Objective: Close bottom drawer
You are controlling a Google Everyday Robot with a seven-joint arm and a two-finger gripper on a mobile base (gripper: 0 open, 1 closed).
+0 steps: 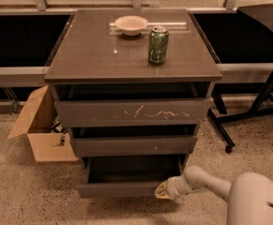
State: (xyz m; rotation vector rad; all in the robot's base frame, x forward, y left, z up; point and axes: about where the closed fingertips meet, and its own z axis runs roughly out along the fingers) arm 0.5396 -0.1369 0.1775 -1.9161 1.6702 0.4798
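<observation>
The bottom drawer is the lowest and narrowest of the grey cabinet's three. It stands pulled out, with its dark inside showing behind its plain front. My gripper sits low at the right end of that front, touching or almost touching it. My white arm reaches in from the lower right.
The middle drawer and the scratched top drawer also stand slightly out. A green can and a white bowl stand on the cabinet top. An open cardboard box sits left, and a black wheeled stand right.
</observation>
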